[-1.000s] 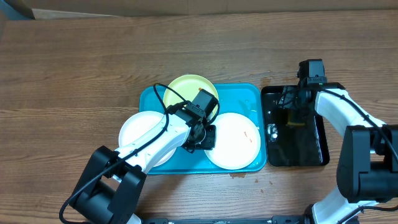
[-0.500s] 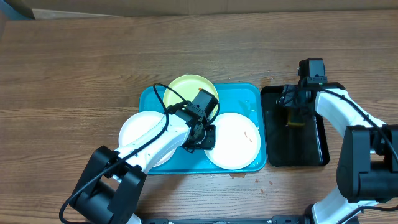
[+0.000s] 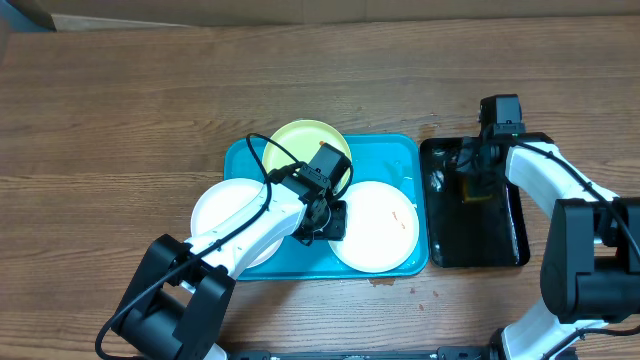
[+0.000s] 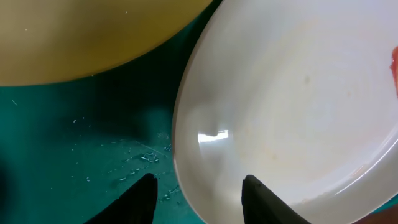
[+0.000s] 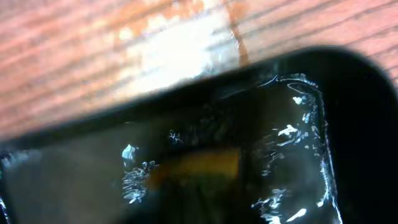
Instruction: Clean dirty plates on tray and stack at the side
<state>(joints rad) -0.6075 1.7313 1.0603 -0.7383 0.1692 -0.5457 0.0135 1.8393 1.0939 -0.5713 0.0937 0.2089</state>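
Your three plates are all at the turquoise tray (image 3: 398, 152). The white plate with an orange smear (image 3: 380, 228) lies at its front right, the yellow-green plate (image 3: 300, 143) overhangs the back rim, and the other white plate (image 3: 222, 212) overhangs the left rim onto the counter (image 3: 120, 110). Your left fingers (image 4: 142, 198) stand partly open, straddling the smeared plate's edge. Your right arm (image 3: 535, 165) is over the black tray (image 3: 500, 245). The wrist view is blurred, so you cannot tell how its fingers stand.
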